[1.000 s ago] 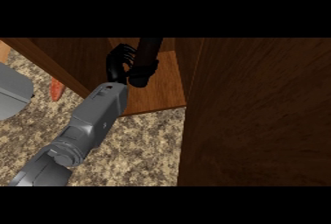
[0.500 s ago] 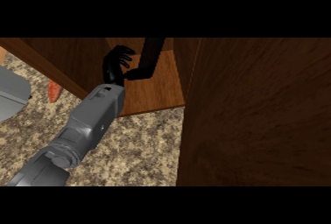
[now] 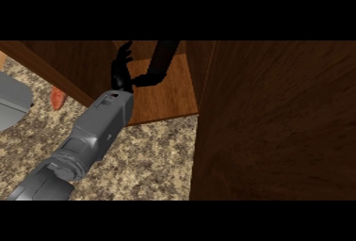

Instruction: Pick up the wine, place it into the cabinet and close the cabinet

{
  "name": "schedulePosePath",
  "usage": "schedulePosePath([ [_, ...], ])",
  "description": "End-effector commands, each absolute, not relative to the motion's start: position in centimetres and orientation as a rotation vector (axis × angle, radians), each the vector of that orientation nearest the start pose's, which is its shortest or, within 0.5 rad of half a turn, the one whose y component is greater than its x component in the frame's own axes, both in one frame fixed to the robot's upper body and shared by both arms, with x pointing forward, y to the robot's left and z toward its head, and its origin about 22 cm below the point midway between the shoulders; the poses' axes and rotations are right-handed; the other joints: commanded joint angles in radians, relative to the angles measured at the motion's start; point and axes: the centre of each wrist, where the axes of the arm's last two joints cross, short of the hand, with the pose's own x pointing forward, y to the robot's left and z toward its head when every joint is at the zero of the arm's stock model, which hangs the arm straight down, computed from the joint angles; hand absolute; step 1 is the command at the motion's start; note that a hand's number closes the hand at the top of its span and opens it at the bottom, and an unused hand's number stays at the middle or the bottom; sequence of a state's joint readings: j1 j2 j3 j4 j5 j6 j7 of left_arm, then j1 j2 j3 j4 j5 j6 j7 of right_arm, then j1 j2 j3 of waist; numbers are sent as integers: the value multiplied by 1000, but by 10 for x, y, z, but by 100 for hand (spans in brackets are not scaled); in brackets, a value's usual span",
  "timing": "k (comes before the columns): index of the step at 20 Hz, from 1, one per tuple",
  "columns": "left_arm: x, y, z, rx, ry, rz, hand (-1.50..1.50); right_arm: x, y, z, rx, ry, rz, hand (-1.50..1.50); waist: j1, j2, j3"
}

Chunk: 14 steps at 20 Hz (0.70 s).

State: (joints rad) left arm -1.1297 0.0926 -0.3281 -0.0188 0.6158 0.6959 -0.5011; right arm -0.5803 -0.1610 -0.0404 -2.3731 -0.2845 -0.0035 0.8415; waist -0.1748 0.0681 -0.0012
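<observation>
The wine bottle (image 3: 165, 55) shows as a dark, slim shape standing slightly tilted on the cabinet's wooden shelf (image 3: 170, 96). My left hand (image 3: 124, 75) is inside the cabinet just left of it, with the grey forearm coming up from the lower left. Its fingers (image 3: 123, 56) point up, straight and apart from the bottle. Only the thumb (image 3: 146, 80) reaches to the bottle's lower part. The bottle's top is cut off by the upper edge of the scene. My right hand is nowhere in view.
The open cabinet door (image 3: 278, 122) fills the right side as a tall wooden panel. The cabinet's left wall (image 3: 62, 63) slants down beside my forearm. On the speckled counter (image 3: 146, 155) at left lie a grey object (image 3: 12, 108) and an orange-red thing (image 3: 58, 96).
The left hand's fingers were curled round the bottle; they have spread off it to the left. The bottle now stands on the shelf.
</observation>
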Motion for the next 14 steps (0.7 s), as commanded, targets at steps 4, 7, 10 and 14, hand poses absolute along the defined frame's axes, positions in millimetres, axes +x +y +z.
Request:
schedulePosePath([
  [4, 428, 194, 7, 666, -1555, 9, -150, 178, -198, 280, 353, -2026, 371, -150, 16, -3, -5],
  [7, 432, 193, 14, 656, -1603, -31, -150, 178, -197, 281, 349, -2031, 377, -150, 25, -7, -4],
  [10, 433, 191, 16, 566, -1635, -103, -150, 181, -201, 279, 353, -2026, 368, -150, 35, -10, -2],
  [14, 440, 177, 32, 360, -1706, -147, -150, 175, -200, 279, 352, -2028, 346, -150, 54, -28, -3],
])
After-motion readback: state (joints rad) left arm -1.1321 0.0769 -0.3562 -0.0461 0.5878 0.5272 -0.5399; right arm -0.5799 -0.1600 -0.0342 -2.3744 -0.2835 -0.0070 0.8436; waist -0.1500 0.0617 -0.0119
